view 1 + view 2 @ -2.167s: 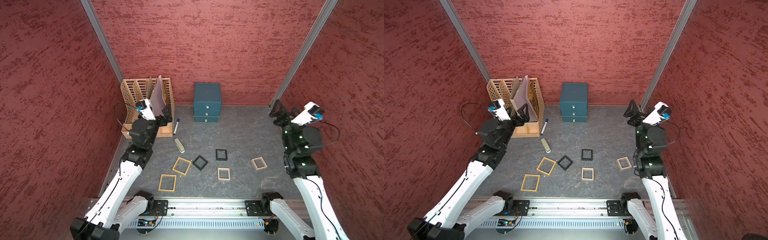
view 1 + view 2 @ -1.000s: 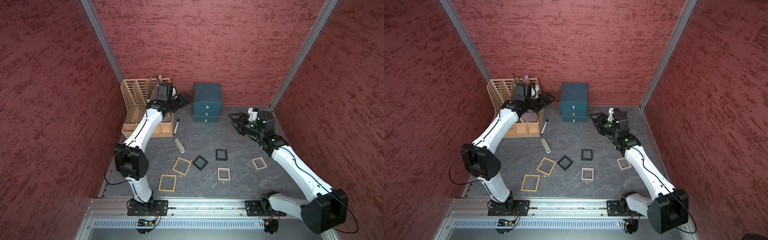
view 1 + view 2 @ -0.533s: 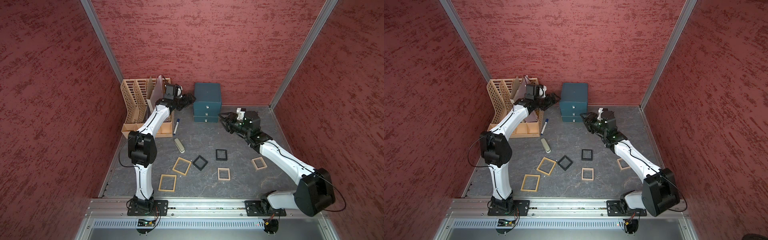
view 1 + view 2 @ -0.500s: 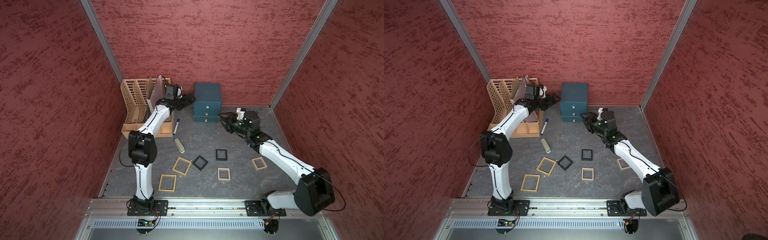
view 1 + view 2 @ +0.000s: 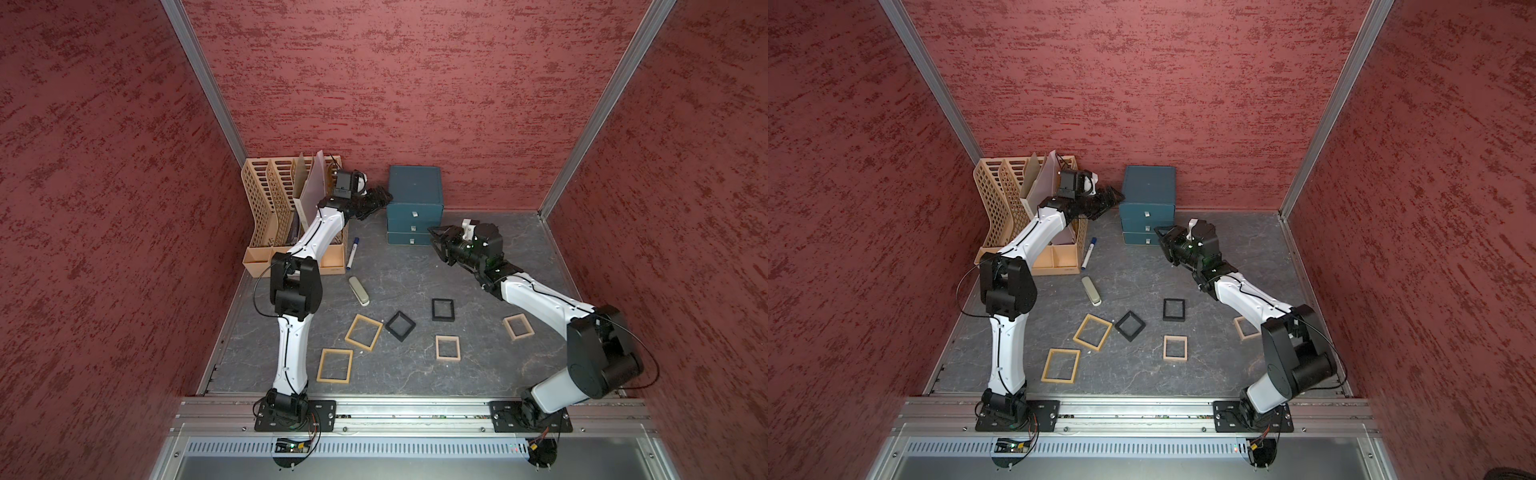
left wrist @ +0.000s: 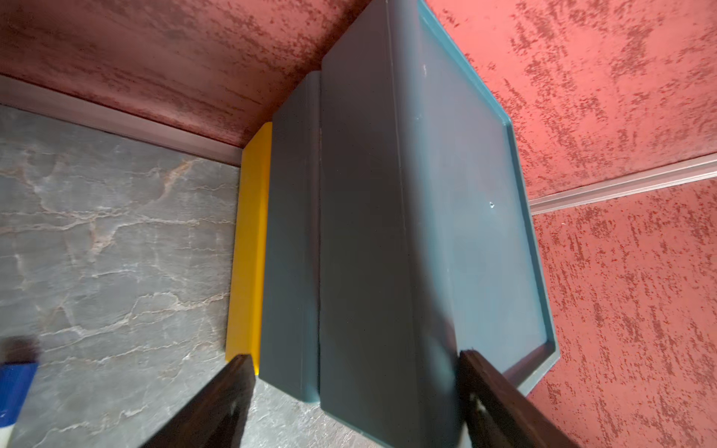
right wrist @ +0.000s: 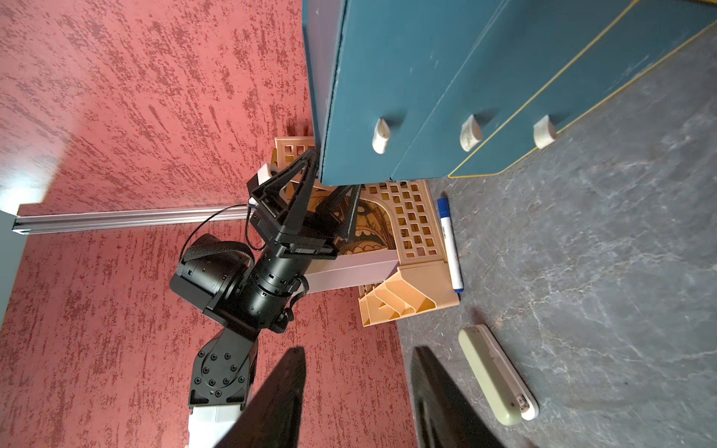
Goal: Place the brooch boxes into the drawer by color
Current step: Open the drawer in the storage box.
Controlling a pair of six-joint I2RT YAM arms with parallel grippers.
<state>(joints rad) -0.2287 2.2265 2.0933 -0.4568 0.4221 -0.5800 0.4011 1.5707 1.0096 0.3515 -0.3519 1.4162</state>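
The teal three-drawer cabinet (image 5: 414,183) (image 5: 1148,187) stands at the back wall with all drawers shut; their pale handles (image 7: 380,135) show in the right wrist view. Several tan brooch boxes (image 5: 335,365) (image 5: 364,332) (image 5: 448,348) (image 5: 518,327) and two black ones (image 5: 400,326) (image 5: 442,310) lie flat on the grey floor. My left gripper (image 5: 380,199) (image 6: 357,388) is open, its fingers spread wide at the cabinet's left side. My right gripper (image 5: 434,241) (image 7: 357,388) is open and holds nothing, just right of the lower drawer fronts.
A tan file rack (image 5: 274,208) with sheets stands back left, behind my left arm. A blue-capped marker (image 5: 352,251) and a beige oblong block (image 5: 358,291) (image 7: 496,372) lie between rack and boxes. Red walls close in three sides.
Both arms have unfolded from their raised rest poses and reached to the cabinet. Over the last half second each gripper crept closer to it. The boxes have not moved.
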